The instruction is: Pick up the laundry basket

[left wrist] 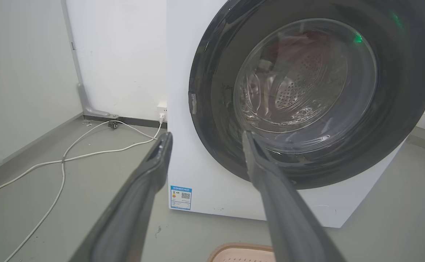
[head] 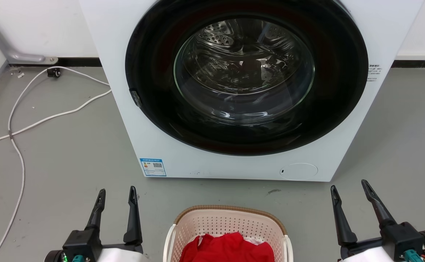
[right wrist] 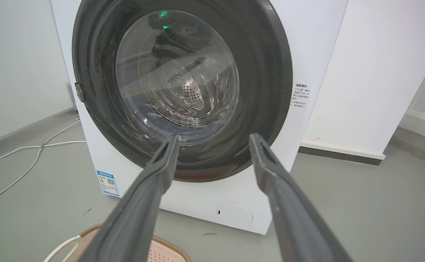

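Floor (head: 70, 156) holds laundry basket (head: 230, 222) between left claw (head: 118, 190) and right claw (head: 348, 183).

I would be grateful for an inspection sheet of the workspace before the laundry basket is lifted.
Surface: grey floor, with a dark scuff near the machine.
Job's things: laundry basket stands on the floor in front of the washing machine, with red cloth inside; nothing grips it.
Clutter: small scraps by the far left wall.
Grippers: left gripper is left of the basket, jaws open and empty; right gripper is right of it, jaws open and empty.
Cables: white cable snakes across the floor left of the machine.
Surroundings: the machine's round glass door appears shut; white walls behind.
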Robot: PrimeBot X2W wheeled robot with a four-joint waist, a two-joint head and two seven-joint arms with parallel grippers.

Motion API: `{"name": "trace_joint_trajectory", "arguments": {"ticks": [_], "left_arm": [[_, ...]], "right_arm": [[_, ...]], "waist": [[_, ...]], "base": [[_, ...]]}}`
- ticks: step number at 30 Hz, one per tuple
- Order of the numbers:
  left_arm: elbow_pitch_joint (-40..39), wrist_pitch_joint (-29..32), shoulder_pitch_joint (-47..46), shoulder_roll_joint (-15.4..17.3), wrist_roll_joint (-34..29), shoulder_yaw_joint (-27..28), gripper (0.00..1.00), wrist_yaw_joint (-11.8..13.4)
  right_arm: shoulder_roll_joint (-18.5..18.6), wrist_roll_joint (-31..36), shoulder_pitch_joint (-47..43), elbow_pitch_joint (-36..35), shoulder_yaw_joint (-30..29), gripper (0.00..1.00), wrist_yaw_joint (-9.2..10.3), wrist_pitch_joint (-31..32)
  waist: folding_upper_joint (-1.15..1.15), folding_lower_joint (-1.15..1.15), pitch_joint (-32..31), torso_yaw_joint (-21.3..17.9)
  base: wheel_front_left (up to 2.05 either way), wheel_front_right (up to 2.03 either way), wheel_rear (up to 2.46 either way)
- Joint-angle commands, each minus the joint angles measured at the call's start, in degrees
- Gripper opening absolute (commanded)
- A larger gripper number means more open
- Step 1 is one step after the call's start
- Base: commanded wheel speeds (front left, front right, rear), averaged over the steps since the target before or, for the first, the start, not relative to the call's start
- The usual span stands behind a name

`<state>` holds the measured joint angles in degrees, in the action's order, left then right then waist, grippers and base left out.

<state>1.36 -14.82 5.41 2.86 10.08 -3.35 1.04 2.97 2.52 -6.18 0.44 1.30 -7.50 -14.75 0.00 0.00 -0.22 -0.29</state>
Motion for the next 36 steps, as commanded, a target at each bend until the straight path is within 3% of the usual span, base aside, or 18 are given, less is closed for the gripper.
{"name": "trace_joint_trajectory", "arguments": {"ticks": [1, 36], "left_arm": [[-0.12, -0.45, 0.55, 0.03, -1.23, -0.09, 1.0, 0.26], [2.9, -0.41, -0.69, 0.02, -1.55, 0.41, 1.0, 0.07]], "right_arm": [[-0.17, 1.1, -0.95, -0.35, 0.13, 1.0, 0.02, -0.49], [-0.17, 0.73, 0.28, 1.16, 0.67, 1.0, 0.02, -0.46]], "waist": [[0.0, 0.0, -0.04, 0.0], [0.0, 0.0, 0.57, 0.12]], "base": [[0.0, 0.0, 0.0], [0.0, 0.0, 0.0]]}}
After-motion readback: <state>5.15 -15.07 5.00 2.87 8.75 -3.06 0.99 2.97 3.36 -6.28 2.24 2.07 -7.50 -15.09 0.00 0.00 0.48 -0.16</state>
